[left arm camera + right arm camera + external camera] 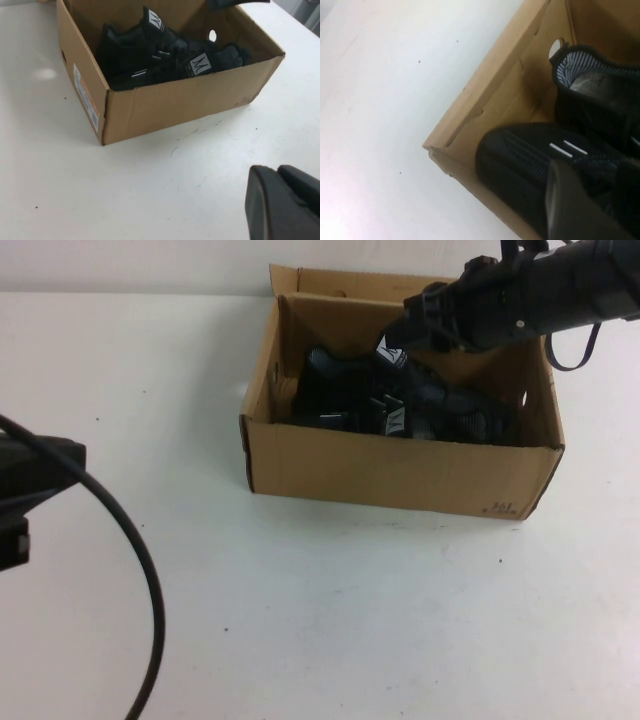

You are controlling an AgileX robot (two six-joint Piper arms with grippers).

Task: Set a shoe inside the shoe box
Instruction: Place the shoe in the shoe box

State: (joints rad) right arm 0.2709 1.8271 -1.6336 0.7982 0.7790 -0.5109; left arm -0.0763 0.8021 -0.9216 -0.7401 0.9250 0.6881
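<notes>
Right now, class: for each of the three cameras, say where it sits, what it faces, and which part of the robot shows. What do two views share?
High view: raised, angled down at the table; the shoe box holds two black sneakers; right gripper over it, left arm at the left edge.
Left wrist view: low above the table, facing the box; left gripper in the corner.
Right wrist view: over the box, looking in; one finger shows.
Shared: high and left wrist views both show the white tongue labels.

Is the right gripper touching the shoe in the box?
Cannot tell: right wrist view shows the right gripper over the shoe inside the shoe box, no contact or gap visible.
</notes>
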